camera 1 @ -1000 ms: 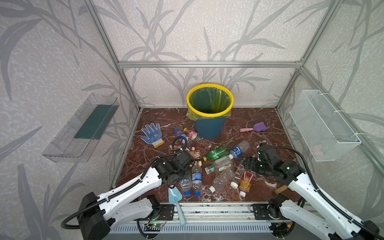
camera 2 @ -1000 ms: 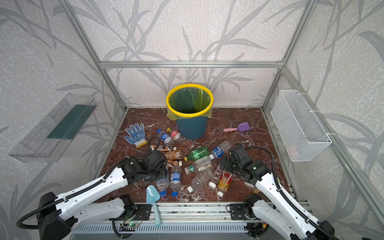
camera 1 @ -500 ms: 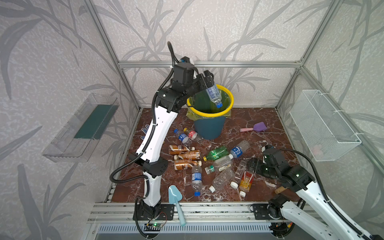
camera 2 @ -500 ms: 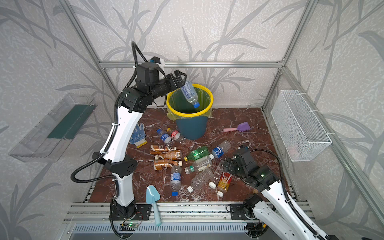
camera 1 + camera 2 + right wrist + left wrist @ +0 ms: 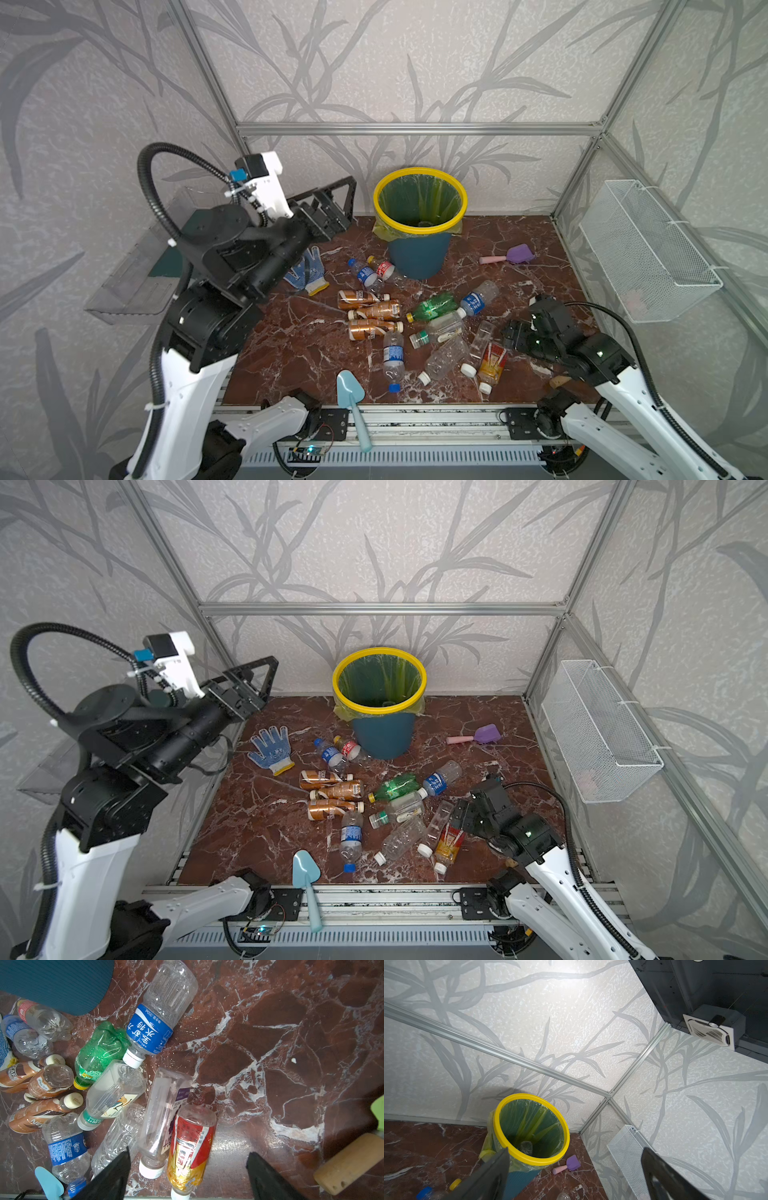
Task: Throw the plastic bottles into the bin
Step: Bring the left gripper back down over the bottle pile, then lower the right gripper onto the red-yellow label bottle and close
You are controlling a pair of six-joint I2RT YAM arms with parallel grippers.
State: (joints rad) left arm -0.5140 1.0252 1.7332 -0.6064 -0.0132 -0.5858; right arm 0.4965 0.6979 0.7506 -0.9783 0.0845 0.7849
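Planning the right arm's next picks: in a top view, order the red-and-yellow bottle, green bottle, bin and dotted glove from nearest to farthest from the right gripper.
1. The red-and-yellow bottle, just beside the right gripper.
2. The green bottle, in the middle of the pile.
3. The bin, at the back.
4. The dotted glove, far left.

We are looking at a red-brown marbled counter, where the bin is standing upright at the back middle. The plastic bottles are lying on their sides in a loose heap before it, with three brown-wrapped bottles lying side by side, a green bottle just beside them and clear ones spreading rightward. We are also seeing a blue-dotted glove lying flat at the left, a purple scoop right of the bin, and a pale blue scoop reaching its handle over the front edge.
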